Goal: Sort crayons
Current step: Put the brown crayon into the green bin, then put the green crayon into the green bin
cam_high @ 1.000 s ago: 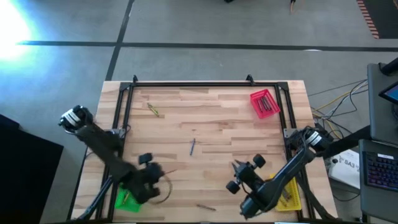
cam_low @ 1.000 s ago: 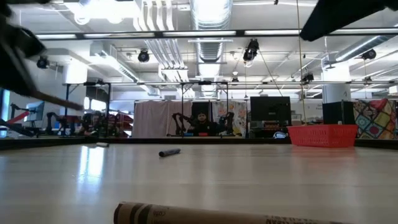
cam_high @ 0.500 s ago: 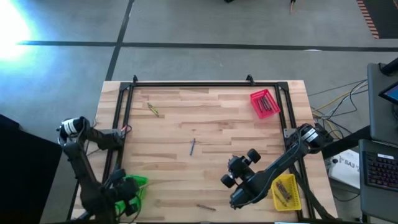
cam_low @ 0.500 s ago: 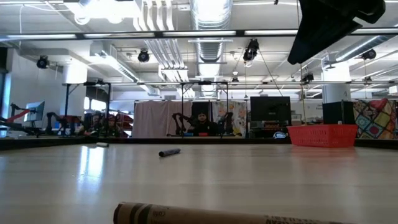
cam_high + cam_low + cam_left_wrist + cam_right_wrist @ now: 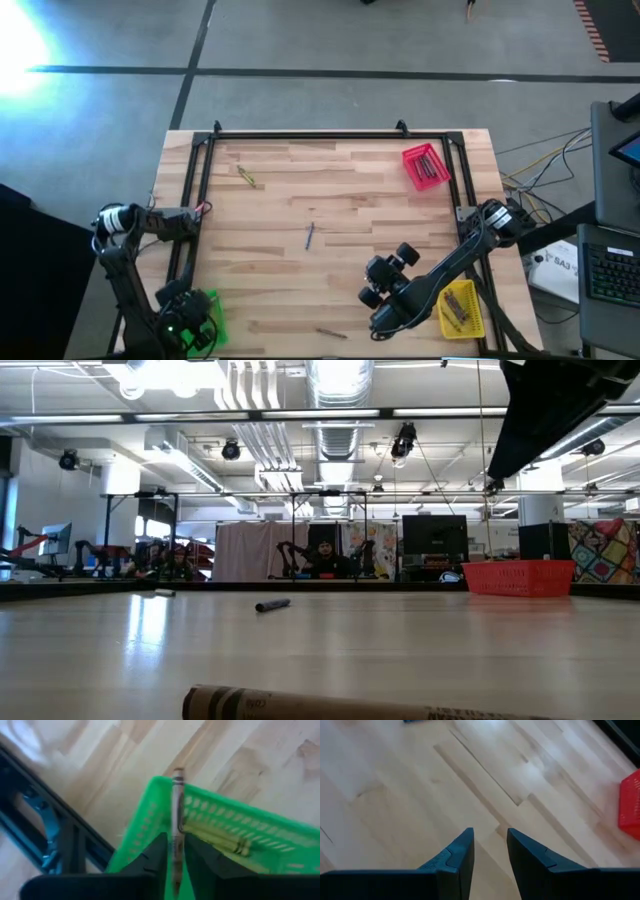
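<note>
Wrist view alone shows crayon [image 5: 177,820] between left end effector [image 5: 175,854] fingers.

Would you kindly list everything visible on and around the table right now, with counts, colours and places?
Table: one, light wood, centre.
Red tray: one, far right corner, crayons inside.
Yellow tray: one, near right edge, crayons inside.
Green tray: one, near left corner, crayons inside.
Loose crayons: three; yellowish far left, blue centre, brownish near edge.
Held crayon: one, between the left fingers, over the green tray.
Left gripper: above the green tray.
Right gripper: open, empty, above bare wood.
</note>
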